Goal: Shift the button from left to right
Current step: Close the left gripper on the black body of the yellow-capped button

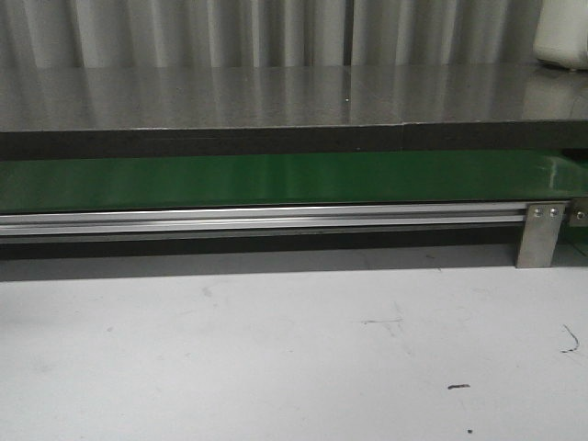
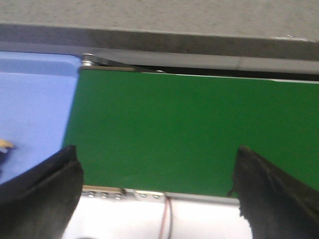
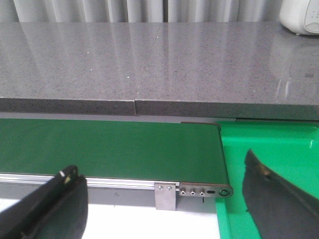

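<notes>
A small orange-yellow bit [image 2: 5, 145] shows at the edge of the left wrist view, on a blue tray [image 2: 35, 109]; it may be the button's cap, but most of it is cut off. The button is not in the front or right wrist views. My left gripper [image 2: 157, 152] is open and empty above the left end of the green belt [image 2: 174, 129]. My right gripper [image 3: 159, 164] is open and empty above the belt's right end [image 3: 109, 147], beside a green bin [image 3: 269, 144]. Neither gripper shows in the front view.
The green belt [image 1: 276, 179] runs across on an aluminium rail [image 1: 257, 219] with a bracket [image 1: 540, 234]. A grey stone counter [image 1: 276, 96] lies behind it, with a white appliance [image 1: 562, 32] at its far right. White tabletop [image 1: 276, 349] lies in front.
</notes>
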`<state>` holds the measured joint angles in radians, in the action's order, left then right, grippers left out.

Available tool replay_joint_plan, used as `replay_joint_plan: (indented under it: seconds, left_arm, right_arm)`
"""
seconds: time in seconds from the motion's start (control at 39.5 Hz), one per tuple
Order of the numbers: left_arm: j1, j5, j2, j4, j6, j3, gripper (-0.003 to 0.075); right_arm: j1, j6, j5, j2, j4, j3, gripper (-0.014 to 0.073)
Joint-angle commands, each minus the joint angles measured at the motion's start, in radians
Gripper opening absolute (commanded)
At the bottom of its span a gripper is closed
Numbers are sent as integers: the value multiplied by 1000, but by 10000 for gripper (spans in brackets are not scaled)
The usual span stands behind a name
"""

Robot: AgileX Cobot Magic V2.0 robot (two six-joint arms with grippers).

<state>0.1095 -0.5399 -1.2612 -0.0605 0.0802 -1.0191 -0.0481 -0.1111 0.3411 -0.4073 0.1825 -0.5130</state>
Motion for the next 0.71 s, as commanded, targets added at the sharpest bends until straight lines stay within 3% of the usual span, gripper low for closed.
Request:
replay_joint_plan:
  seconds: [0.0, 0.25, 0.53, 0.68]
  left_arm:
    - [91, -33, -66, 0, -8, -143, 577]
    - [303, -138, -255, 0, -80, -332, 577]
    - [391, -267, -429, 0, -229, -428, 577]
    - [432, -269, -524, 2, -240, -477, 577]
  right_arm:
    - [-2, -4, -74, -13, 4, -36, 644]
    - [-2, -4, -74, -13, 4, -36, 644]
    - [-2, -4, -74, -13, 4, -36, 644]
    - [-2, -4, -73, -13, 4, -36, 644]
